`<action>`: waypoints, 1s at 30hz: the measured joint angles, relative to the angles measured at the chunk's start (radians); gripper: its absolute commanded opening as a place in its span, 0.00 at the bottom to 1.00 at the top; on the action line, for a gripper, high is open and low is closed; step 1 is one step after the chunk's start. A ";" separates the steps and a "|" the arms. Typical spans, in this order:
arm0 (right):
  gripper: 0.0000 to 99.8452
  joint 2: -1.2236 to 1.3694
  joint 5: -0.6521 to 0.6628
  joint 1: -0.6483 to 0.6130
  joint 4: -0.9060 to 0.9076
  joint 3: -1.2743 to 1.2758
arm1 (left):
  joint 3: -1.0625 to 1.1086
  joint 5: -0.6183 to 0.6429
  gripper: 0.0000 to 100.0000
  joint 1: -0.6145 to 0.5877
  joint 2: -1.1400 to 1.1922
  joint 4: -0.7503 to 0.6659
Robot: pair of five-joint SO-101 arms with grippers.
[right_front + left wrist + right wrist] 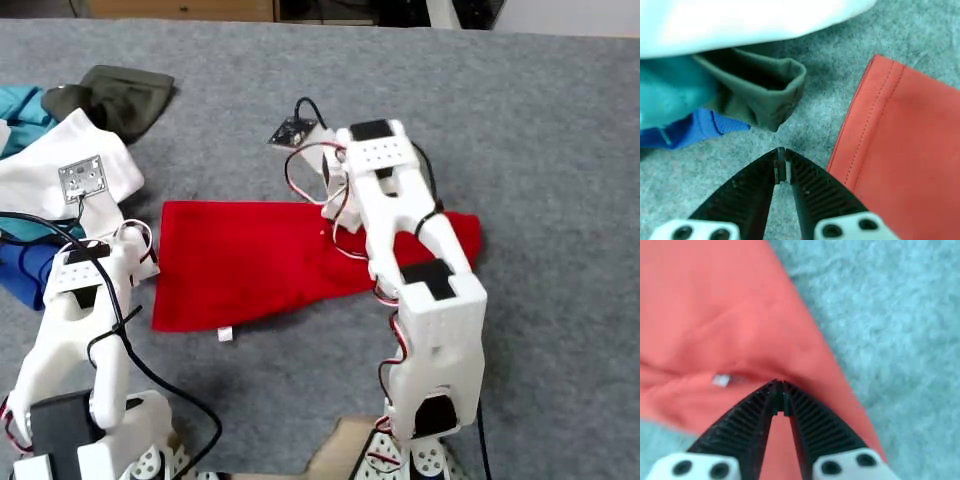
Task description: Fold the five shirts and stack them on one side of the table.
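Note:
A red shirt lies partly folded in the middle of the grey table. My right gripper is over its far edge. In the right wrist view that gripper is shut, its tips against a crease in the red shirt beside a small white tag; I see no cloth between them. My left gripper is shut over bare carpet, just off the red shirt's stitched left edge. At the far left lie a white shirt, an olive one, a teal one and a blue one.
The pile of loose shirts crowds the table's left side, close ahead of my left gripper. The olive fabric and the blue fabric lie just beyond its tips. Open grey carpet stretches to the right of the red shirt and along the back.

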 measured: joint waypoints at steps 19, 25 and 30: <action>0.21 -0.669 0.114 0.190 0.044 0.646 | 0.000 0.000 0.02 0.000 0.000 0.000; 0.21 -0.783 0.275 0.278 -0.075 0.884 | 0.000 0.000 0.02 0.000 0.000 0.000; 0.21 -0.787 0.359 0.299 -0.199 0.980 | 0.000 0.000 0.02 0.000 0.000 0.000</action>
